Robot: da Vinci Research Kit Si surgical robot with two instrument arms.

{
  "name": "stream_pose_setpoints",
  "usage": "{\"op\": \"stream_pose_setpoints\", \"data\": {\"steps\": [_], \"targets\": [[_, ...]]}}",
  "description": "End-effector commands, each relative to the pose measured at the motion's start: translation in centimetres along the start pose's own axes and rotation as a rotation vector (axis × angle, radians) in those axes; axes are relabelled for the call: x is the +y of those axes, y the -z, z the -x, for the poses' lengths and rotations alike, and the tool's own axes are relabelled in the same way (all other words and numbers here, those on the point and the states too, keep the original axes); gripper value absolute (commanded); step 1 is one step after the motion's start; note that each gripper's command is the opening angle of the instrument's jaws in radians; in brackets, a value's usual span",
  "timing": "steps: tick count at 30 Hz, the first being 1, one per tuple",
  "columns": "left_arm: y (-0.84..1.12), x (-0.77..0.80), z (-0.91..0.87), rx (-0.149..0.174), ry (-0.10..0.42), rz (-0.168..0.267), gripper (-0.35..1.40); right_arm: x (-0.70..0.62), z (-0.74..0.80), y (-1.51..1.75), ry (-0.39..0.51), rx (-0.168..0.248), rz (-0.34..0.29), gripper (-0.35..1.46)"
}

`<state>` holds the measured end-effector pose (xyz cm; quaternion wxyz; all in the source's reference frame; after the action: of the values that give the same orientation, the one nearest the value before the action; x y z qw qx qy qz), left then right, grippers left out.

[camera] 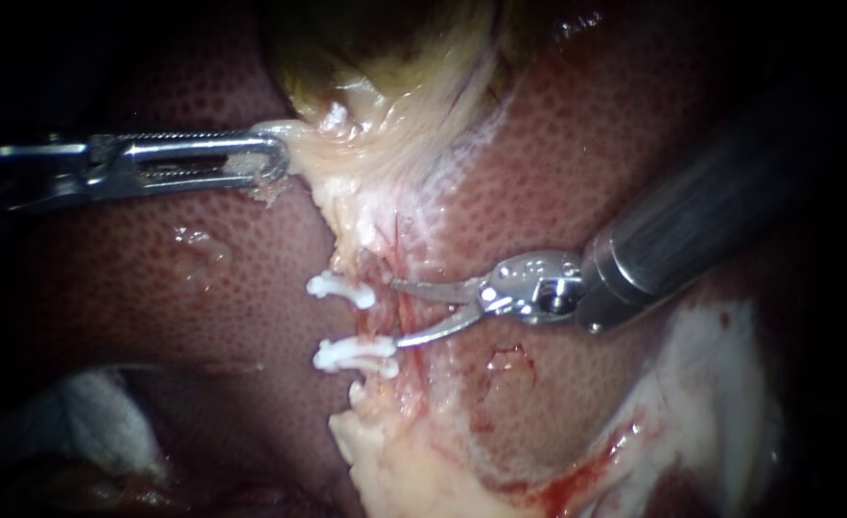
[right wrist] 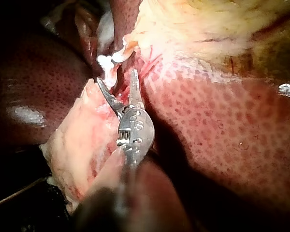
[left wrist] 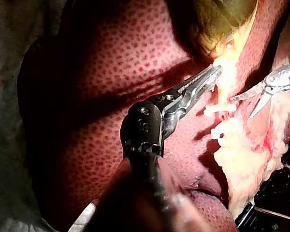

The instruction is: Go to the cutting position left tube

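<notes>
A pale tube (camera: 382, 317) runs down from the gallbladder (camera: 394, 86) over the liver (camera: 154, 269), with two white clips across it: an upper clip (camera: 340, 289) and a lower clip (camera: 354, 355). My right instrument (camera: 396, 312) comes in from the right with curved blades open, their tips just right of the tube between the two clips. It also shows in the right wrist view (right wrist: 117, 82). My left instrument (camera: 274, 158) is shut on pale tissue at the gallbladder's neck, pulling it left. Its grip is seen in the left wrist view (left wrist: 213, 72).
Pale fatty tissue (camera: 385, 460) lies below the clips, and a whitish raw patch with some blood (camera: 711, 384) sits at the lower right. White gauze (camera: 87, 412) shows at the lower left.
</notes>
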<state>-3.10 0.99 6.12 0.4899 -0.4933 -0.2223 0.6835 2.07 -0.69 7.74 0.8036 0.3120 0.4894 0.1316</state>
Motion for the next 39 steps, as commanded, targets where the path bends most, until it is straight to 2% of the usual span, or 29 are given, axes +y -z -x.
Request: {"op": "stream_pose_setpoints", "data": {"steps": [1, 5, 12, 16, 22, 33, 39], "targets": [[0.0, 0.0, 0.0, 0.0, 0.0, 0.001, -0.35, -0.02, 0.02, -0.06, 0.004, -0.002, -0.012, 1.21], [0.0, 0.02, 0.0, 0.002, 0.0, -0.003, -0.35, -0.06, 0.09, -0.26, 0.015, -0.003, -0.026, 1.26], [0.0, 0.07, 0.0, 0.001, 0.0, -0.001, -0.35, -0.02, 0.18, -0.53, 0.012, -0.012, -0.041, 1.3], [0.0, 0.07, 0.0, 0.001, 0.0, -0.001, -0.35, -0.04, 0.16, -0.62, -0.001, -0.016, -0.057, 1.3], [-0.02, 0.07, 0.0, 0.001, -0.006, -0.002, -0.35, -0.09, 0.07, -0.72, -0.011, 0.001, -0.074, 1.28], [-0.03, 0.07, 0.01, 0.0, -0.006, 0.0, -0.35, 0.0, 0.05, -0.75, -0.047, 0.026, -0.082, 1.26], [-0.04, 0.07, 0.01, 0.001, -0.006, 0.0, -0.35, 0.01, 0.02, -0.81, -0.07, 0.042, -0.094, 1.26]]}}
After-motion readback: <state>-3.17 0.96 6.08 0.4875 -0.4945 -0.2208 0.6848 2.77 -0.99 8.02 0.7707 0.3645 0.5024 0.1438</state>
